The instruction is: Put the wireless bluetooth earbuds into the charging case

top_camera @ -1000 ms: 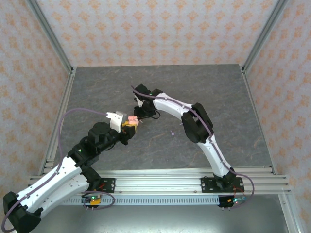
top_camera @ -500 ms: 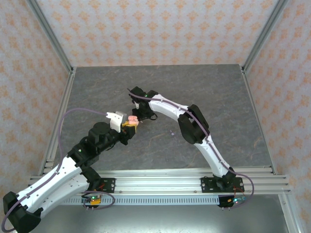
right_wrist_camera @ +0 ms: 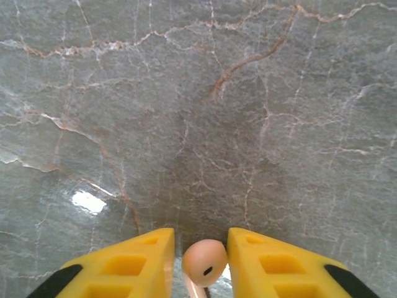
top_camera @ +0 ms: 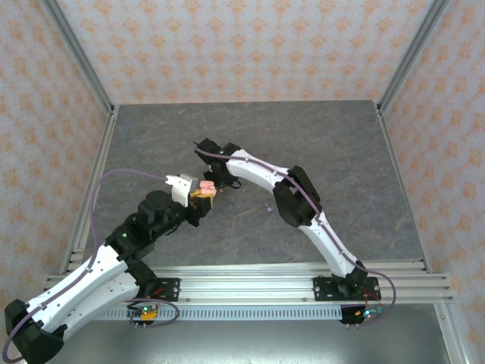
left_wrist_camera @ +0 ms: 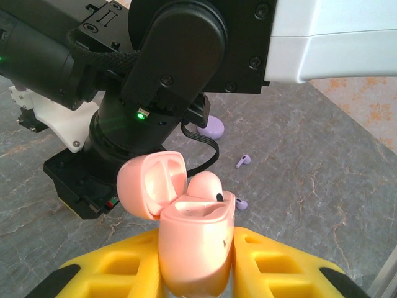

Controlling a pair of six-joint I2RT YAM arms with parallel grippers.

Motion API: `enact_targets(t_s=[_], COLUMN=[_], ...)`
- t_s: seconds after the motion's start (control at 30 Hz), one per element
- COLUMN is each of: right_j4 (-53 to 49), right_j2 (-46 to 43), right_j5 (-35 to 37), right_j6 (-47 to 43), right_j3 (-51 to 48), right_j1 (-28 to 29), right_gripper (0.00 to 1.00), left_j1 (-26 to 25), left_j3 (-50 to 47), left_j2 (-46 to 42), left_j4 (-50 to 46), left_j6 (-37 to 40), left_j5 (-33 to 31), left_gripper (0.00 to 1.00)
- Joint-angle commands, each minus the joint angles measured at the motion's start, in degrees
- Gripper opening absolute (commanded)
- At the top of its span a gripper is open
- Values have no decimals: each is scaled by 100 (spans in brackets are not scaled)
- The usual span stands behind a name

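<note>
My left pincer (left_wrist_camera: 197, 239) clamps the open pink case (left_wrist_camera: 193, 257), one earbud (left_wrist_camera: 205, 185) seated inside. The right wrist view has my right pincer (right_wrist_camera: 200, 245) closing on a second earbud (right_wrist_camera: 205, 264).

You have no readable text, brand, label or number in any of these views. The closest thing is a small moulded mark near a screw on the black plastic arm housing (left_wrist_camera: 108, 25) in the left wrist view. It's too blurred to read as characters.
</note>
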Motion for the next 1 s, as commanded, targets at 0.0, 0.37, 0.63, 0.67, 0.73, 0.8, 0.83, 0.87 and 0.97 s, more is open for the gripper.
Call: enact_targets(t_s=[0.0, 0.37, 0.63, 0.67, 0.73, 0.8, 0.83, 0.87, 0.97], right_j4=[-373, 272, 675, 676, 657, 563, 531, 505, 466], right_j2=[276, -482, -1306, -1366, -1444, -1483, -1485, -1487, -1469], right_j5=[358, 320, 442, 498, 641, 841, 896, 914, 838], right_j6=[13, 425, 529, 520, 502, 453, 411, 374, 306], right_j3=[-13, -1096, -2248, -2342, -2489, -2561, -2603, -2632, -2691], right_j1=[35, -333, -828, -883, -962, -1008, -1026, -1037, -1045], right_gripper=[25, 20, 20, 20, 20, 20, 20, 21, 21], left_j1=[-40, -38, -41, -41, -40, -40, -40, -40, -40], left_j3=[-14, -40, -31, -31, -14, -5, 11, 17, 22], left_j2=[-56, -46, 9, 23, 58, 84, 100, 115, 137], left_j4=[34, 47, 117, 126, 136, 151, 155, 156, 174], left_j6=[33, 13, 5, 4, 7, 5, 11, 13, 9], left_j5=[-81, -68, -42, -34, -12, 0, 2, 13, 13], left_gripper=[27, 27, 27, 27, 27, 27, 27, 27, 27])
